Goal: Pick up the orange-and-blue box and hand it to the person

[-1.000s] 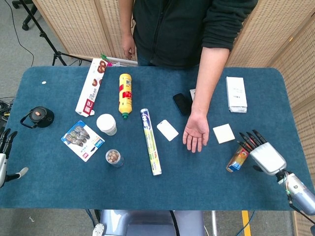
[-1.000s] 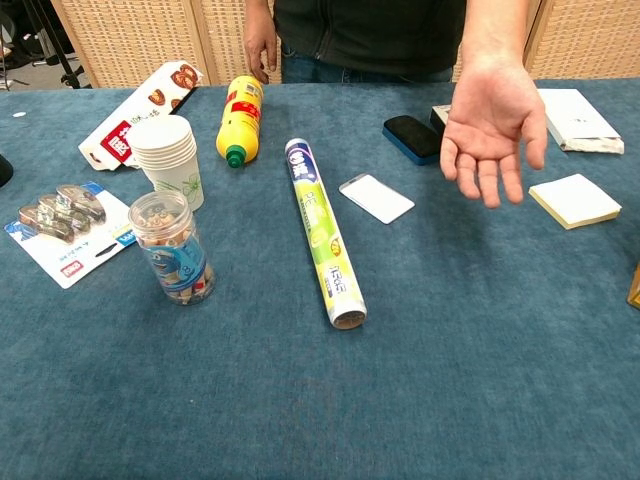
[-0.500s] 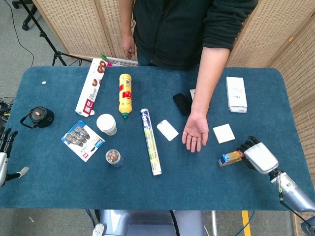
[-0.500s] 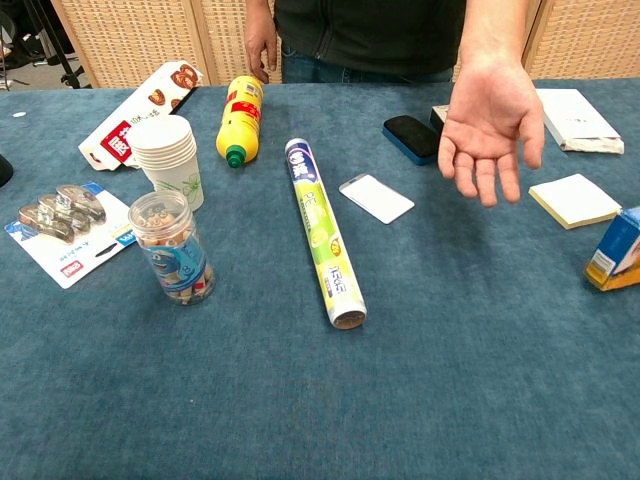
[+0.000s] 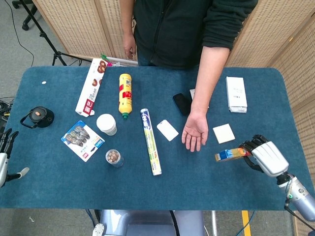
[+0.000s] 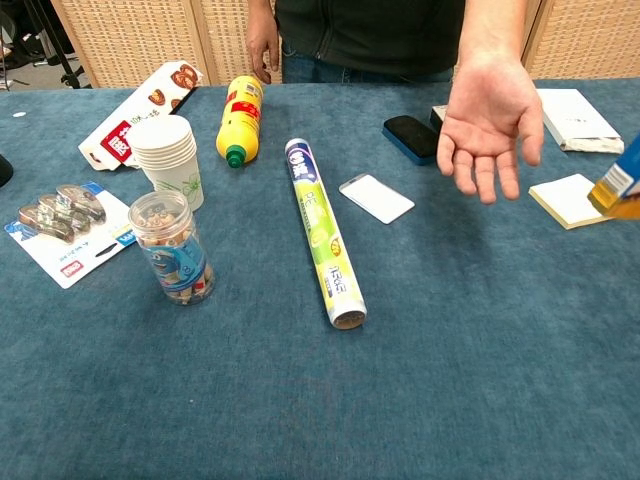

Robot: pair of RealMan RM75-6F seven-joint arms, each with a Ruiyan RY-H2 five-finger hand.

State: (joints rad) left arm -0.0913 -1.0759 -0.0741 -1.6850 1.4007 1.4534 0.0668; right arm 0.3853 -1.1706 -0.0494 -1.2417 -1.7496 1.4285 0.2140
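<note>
My right hand (image 5: 263, 155) grips the orange-and-blue box (image 5: 229, 154) at the right side of the table, lifted off the cloth and lying roughly level, its free end pointing left. In the chest view only a corner of the box (image 6: 620, 185) shows at the right edge, and the hand itself is out of frame. The person's open palm (image 5: 195, 131) hangs above the table, a short way left of and beyond the box. My left hand (image 5: 5, 155) hangs off the table's left edge, fingers apart and holding nothing.
A white notepad (image 5: 224, 133) lies between the palm and the box. A black phone (image 5: 182, 103), white card (image 5: 168, 130), long foil roll (image 5: 150, 141), yellow bottle (image 5: 125, 93), paper cups (image 5: 106, 124), small jar (image 5: 114, 157) and several packets lie further left.
My right hand has swung the box from slanting on the cloth to pointing left, lifted it off the cloth and carried it left toward the person's palm. The left hand has stayed still.
</note>
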